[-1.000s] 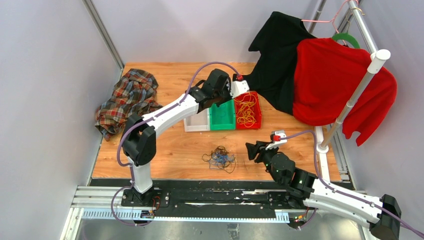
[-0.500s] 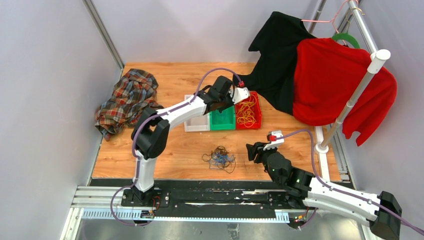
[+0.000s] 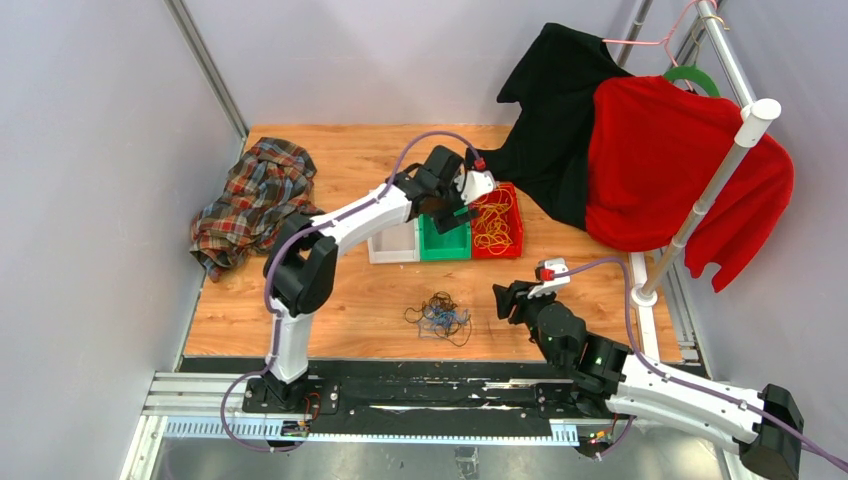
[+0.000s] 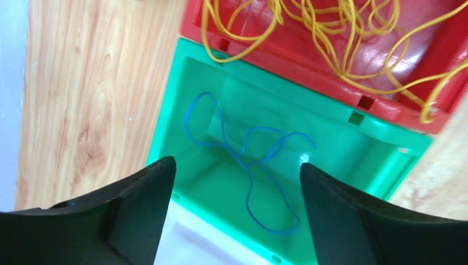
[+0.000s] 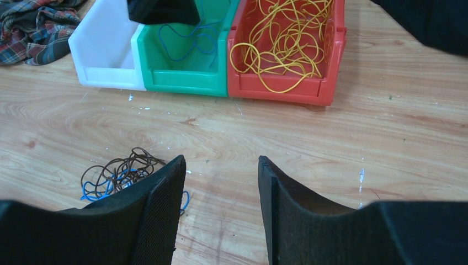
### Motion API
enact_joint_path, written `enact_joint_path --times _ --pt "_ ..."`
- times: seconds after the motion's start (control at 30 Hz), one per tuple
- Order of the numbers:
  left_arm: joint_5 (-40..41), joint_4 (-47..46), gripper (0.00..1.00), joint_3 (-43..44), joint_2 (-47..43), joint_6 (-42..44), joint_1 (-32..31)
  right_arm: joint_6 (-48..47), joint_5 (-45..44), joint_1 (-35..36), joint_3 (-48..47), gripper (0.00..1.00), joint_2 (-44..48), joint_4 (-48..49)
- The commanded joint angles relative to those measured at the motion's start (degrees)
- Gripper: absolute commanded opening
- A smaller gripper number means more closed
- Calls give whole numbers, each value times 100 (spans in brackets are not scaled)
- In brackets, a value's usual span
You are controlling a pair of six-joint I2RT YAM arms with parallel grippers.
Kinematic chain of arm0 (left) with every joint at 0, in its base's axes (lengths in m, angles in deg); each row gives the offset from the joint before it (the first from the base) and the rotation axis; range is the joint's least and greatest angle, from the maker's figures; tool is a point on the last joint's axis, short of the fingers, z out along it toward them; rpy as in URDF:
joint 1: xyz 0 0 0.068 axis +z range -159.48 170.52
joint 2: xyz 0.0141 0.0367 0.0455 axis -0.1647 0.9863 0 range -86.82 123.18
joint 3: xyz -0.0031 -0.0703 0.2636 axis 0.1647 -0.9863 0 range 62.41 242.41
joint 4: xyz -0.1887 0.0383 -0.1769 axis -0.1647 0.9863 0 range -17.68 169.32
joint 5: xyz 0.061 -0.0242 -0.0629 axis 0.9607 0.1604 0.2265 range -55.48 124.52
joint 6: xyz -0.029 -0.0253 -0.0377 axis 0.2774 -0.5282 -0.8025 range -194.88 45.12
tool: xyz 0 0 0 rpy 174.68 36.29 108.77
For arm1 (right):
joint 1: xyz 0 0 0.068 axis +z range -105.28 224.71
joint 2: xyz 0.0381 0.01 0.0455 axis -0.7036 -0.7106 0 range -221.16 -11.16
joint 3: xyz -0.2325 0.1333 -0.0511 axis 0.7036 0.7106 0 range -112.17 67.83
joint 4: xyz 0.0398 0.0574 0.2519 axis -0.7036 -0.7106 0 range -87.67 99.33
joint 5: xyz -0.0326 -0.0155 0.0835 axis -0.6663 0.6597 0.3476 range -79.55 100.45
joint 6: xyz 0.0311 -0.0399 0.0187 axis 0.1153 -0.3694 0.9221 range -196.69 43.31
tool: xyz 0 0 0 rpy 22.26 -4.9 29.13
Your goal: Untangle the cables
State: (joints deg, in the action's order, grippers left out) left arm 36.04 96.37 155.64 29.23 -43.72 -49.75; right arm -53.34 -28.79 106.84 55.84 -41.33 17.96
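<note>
The tangle of cables [image 3: 440,315] lies on the wooden table [image 3: 350,300] near the arms, just left of the right gripper [image 5: 221,165], whose fingers are spread with nothing between them. The left gripper [image 4: 236,168] hangs with jaws wide apart and empty over the green bin [image 4: 171,110], where one blue cable [image 4: 248,160] lies loose. Yellow cables [image 4: 331,33] fill the red bin [image 5: 281,91] to its right; the white bin [image 5: 105,49] sits to its left. The dark and blue loops look thin, limp and very light, so they will likely snag and drag the whole clump along. The best hold seems a single strand on an outer loop, pinched at the tangle's edge while the other gripper pins the rest.
</note>
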Motion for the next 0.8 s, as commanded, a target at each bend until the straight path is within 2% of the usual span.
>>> enact_joint_path --times 0.0,0.07,0.17,0.27,0.33,0.5,0.67,0.77 --pt "-562 756 94 633 -673 -176 46 -89 -112 45 -216 51 47 -79" --pt "-690 1033 99 678 -853 -165 48 -95 -74 45 -240 51 57 -111" --pt "-959 1557 99 643 -1133 -25 50 -113 -58 47 -298 50 80 -202" --pt "-1621 2129 100 321 -1486 47 46 -134 -35 45 -311 50 146 -251" --pt "-2396 2425 98 -127 -1771 157 27 -140 33 45 -314 50 154 -268" --pt "-2825 2446 92 -1296 -2126 218 -330 -29 239 45 -437 50 23 -556" --pt "-3137 2404 84 -1449 -1792 -211 -537 73 522 45 -612 48 7 -1015" --pt "-3174 1992 82 -1680 -1805 -299 -613 216 649 45 -611 48 9 -1217"
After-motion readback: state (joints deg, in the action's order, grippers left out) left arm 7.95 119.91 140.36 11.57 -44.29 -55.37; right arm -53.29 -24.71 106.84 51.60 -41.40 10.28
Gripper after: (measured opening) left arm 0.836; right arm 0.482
